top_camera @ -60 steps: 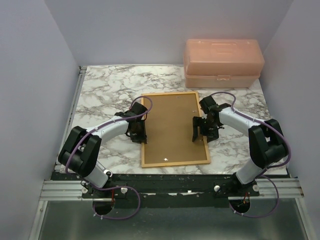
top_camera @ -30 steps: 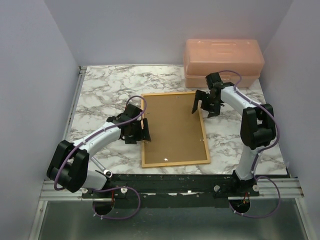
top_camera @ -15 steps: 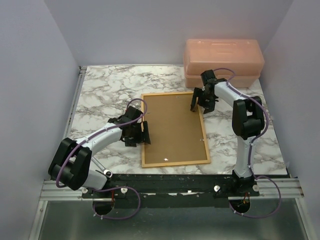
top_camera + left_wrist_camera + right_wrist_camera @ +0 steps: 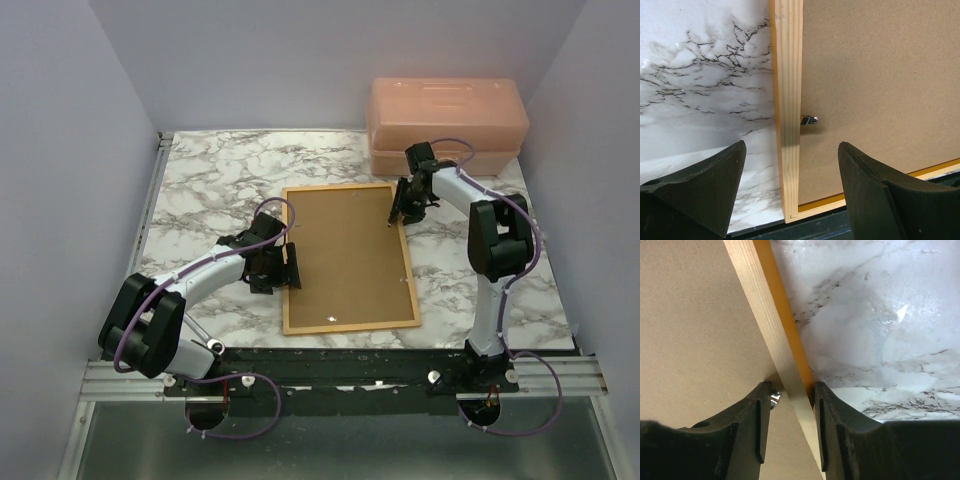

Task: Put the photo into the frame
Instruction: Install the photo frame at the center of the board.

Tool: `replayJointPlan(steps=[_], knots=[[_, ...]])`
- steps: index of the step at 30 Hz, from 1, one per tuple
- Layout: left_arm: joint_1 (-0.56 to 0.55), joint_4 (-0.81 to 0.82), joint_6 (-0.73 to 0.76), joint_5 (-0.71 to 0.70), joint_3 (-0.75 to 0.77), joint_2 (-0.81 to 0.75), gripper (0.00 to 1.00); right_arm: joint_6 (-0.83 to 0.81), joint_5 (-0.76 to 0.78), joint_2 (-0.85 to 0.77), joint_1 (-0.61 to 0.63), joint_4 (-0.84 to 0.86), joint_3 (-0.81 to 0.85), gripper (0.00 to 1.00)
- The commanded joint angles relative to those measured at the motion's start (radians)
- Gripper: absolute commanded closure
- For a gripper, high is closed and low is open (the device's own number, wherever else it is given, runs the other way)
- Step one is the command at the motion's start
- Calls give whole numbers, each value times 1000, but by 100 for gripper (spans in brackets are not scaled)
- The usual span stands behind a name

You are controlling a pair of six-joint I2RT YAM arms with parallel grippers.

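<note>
Position: the frame point(image 4: 350, 326) lies face down and flat on the marble table point(image 4: 210, 190), about midway between my two arms, long sides running away from my bases. A brown backing board point(image 4: 345, 255) fills its opening and sits level within the wooden rails. What lies beneath the board I cannot tell.

Left end effector: my left gripper point(image 4: 790, 147) stands wide, poised over the left long rail near its near end. One finger point(image 4: 700, 185) is over the marble outside the frame and the other point(image 4: 880, 195) over the backing board, so the rail runs between them. Neither finger touches the wood. A small metal retaining clip point(image 4: 809, 120) projects from the rail's inner edge onto the board, just ahead of the fingertips.

Right end effector: my right gripper point(image 4: 790, 390) is drawn narrow on the right long rail close to the far corner. Its pads straddle the rail, one still short of the wood on the board side and one on the orange outer edge. A second metal clip point(image 4: 775, 398) shows beside the board-side pad.

Surroundings: a pink translucent box point(image 4: 445, 125) stands at the far right of the table, apart from the frame.
</note>
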Motion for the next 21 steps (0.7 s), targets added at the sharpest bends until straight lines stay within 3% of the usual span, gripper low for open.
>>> replayJointPlan(steps=[1, 11, 16, 21], knots=[[6, 10, 5, 8, -7, 5, 25, -15, -5, -24, 4, -20, -95, 61], [8, 40, -1, 49, -8, 27, 31, -54, 58, -78, 36, -43, -126, 65], [8, 48, -3, 55, -18, 29, 32, -56, 52, -105, 49, -48, -112, 45], [7, 53, -4, 58, -26, 29, 32, -48, 34, -112, 49, -43, -100, 41]])
